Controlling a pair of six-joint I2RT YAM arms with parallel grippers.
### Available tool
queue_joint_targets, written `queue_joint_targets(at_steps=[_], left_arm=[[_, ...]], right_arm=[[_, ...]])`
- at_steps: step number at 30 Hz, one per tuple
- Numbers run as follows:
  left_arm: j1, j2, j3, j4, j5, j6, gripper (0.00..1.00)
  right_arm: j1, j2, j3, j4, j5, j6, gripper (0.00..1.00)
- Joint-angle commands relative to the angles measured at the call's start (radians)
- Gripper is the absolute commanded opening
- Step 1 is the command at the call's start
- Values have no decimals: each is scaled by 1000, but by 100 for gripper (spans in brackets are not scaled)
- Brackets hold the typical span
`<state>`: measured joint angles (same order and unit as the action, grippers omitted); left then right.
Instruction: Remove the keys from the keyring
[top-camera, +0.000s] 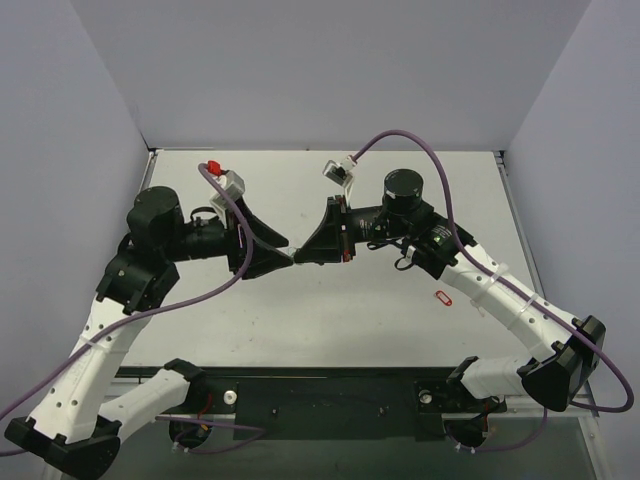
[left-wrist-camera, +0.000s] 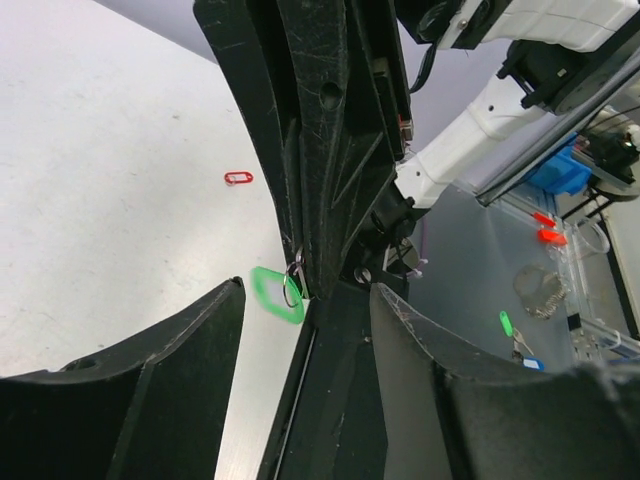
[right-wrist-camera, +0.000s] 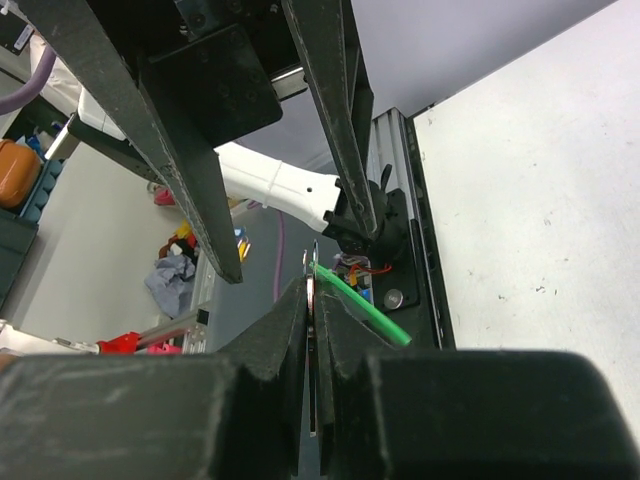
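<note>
Above the white worktop (top-camera: 300, 325), the left gripper (left-wrist-camera: 308, 290) has its jaws spread wide around the right gripper (right-wrist-camera: 313, 292). The right jaws are pinched tight on the thin silver ring (right-wrist-camera: 312, 272) (seen edge-on), and the green tag (left-wrist-camera: 277, 297) juts out beside their tip.

Surface: pale grey-white tabletop (top-camera: 330, 320), matte, faintly speckled with small dark marks.
Lying on it: one tiny red oval tag (top-camera: 444, 297), an outline shape, flat, alone on the right half.
</note>
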<state>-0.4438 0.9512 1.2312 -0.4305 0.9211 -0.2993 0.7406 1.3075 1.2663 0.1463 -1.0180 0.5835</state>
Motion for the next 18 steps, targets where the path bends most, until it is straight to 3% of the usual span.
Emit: queue_joint_targets(at_steps=[1, 11, 18], left_arm=[[-3, -58, 36, 56, -89, -40, 63], [-3, -187, -208, 471, -165, -320, 56], [-3, -206, -283, 602, -183, -412, 53]], right_arm=[[3, -19, 42, 58, -10, -25, 0], [3, -45, 4, 186, -21, 45, 0], [3, -45, -8, 257, -30, 91, 0]])
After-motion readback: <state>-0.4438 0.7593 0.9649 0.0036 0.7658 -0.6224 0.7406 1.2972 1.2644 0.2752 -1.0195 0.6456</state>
